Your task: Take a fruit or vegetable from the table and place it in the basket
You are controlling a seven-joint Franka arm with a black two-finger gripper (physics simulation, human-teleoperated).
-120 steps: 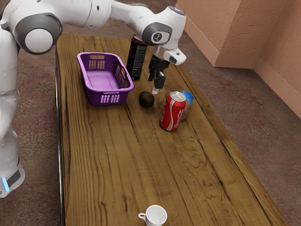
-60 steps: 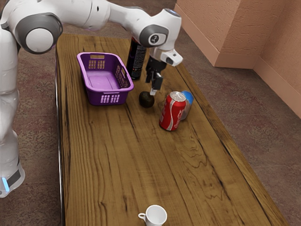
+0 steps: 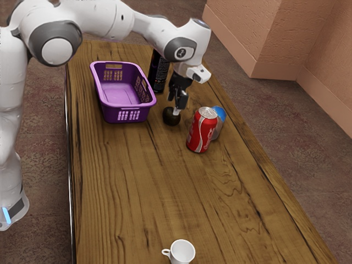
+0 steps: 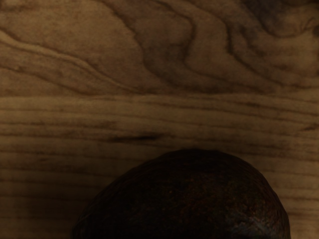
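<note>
1. Upper centre, exterior view: the end effector [image 3: 174, 108] is hovering, 2 fingers standing apart, at the avocado [image 3: 171, 117] resting on the worktop [image 3: 132, 181].
2. Closing off-centre, it may be rolling the avocado into the red can [image 3: 202, 132].

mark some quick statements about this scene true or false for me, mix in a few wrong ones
1. The avocado is inside the basket. False: it is on the table, beside the basket.
2. The red can stands upright. True.
3. The hand is over the white cup. False: it is at the avocado, far from the cup.
4. The red can partly hides a blue-topped object in the exterior view. True.
5. The basket is green. False: it is purple.
</note>
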